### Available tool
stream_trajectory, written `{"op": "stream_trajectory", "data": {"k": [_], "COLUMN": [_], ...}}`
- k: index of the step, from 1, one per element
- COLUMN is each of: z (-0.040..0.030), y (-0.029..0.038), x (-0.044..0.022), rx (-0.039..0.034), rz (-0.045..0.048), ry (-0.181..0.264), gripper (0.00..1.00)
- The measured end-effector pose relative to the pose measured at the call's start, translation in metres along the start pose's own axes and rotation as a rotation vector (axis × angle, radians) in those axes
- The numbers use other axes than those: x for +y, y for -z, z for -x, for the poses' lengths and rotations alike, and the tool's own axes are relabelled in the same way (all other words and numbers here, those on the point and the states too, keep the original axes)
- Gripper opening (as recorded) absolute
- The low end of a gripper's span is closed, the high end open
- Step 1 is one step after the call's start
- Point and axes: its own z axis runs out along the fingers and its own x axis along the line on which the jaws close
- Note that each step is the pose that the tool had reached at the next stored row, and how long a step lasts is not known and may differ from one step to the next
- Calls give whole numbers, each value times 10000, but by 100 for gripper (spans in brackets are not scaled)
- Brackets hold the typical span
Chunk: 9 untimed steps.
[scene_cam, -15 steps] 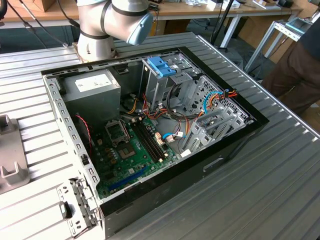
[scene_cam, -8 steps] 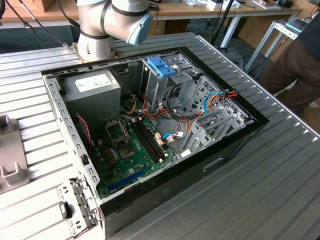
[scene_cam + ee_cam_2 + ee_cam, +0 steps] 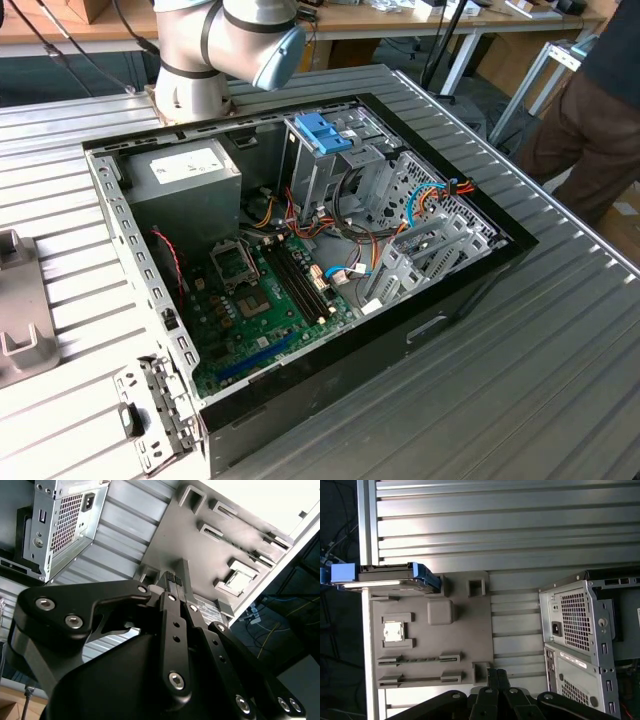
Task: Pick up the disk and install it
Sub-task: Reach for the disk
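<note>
Fingers [image 3: 492, 676] sitting closed together, gripping nothing, hovering near grey tray [image 3: 465, 630] on desk [image 3: 520, 530]. Disk [image 3: 390, 574] standing on edge at tray's far side, well apart. 0 of 2 steps done: pickup, install both waiting.

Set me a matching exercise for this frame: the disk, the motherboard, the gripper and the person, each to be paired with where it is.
1 disk
2 motherboard
3 gripper
4 person

A inside the open computer case
B at the exterior view's right edge
C lying at one end of the grey tray
D by the tray's other end, holding nothing

Pairs: 1-C, 2-A, 3-D, 4-B
</note>
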Motion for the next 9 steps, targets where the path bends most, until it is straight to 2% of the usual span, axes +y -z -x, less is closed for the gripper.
{"op": "stream_trajectory", "data": {"k": [9], "z": [-31], "y": [1], "x": [-2], "rx": [-1], "rz": [0], "ry": [0], "gripper": [10]}}
